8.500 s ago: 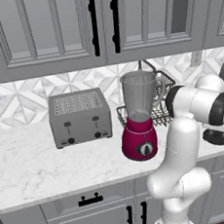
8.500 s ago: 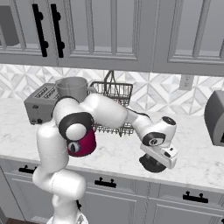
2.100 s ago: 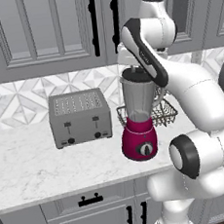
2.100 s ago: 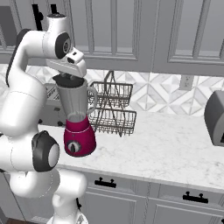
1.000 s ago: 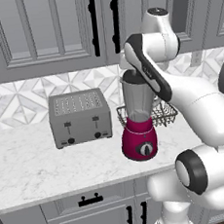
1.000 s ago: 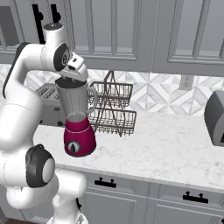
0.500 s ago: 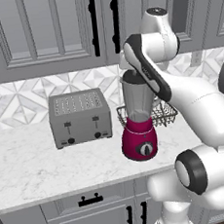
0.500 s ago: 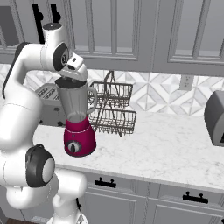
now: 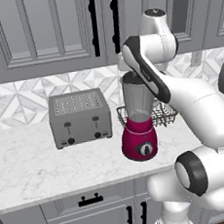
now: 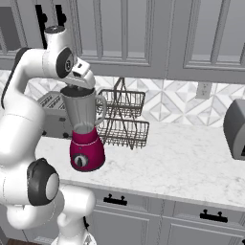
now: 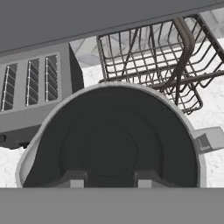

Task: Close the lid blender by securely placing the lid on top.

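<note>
The blender [image 9: 137,106] stands on the marble counter, a clear greyish jar on a magenta base [image 10: 87,152] with a black dial. The dark grey round lid [image 10: 72,91] sits in the jar's mouth. In the hand view the lid [image 11: 109,131] lies inside the pale jar rim [image 11: 192,144], and the jar's handle [image 11: 210,138] sticks out to the right. My gripper [image 10: 78,85] hangs straight down over the jar. Its fingertips [image 11: 73,182] rest on the lid, either side of the raised centre, shut on it. In the left base view my arm's link hides the right part of the jar top.
A silver toaster [image 9: 80,118] stands left of the blender. A wire dish rack [image 10: 122,119] sits right behind it, close to the jar handle. A dark appliance [image 10: 235,129] is at the far right. Wall cabinets [image 9: 51,32] hang just above my arm.
The arm swung from the counter at the right to above the blender, then lowered the lid onto the jar mouth. Over the last second it has hardly moved.
</note>
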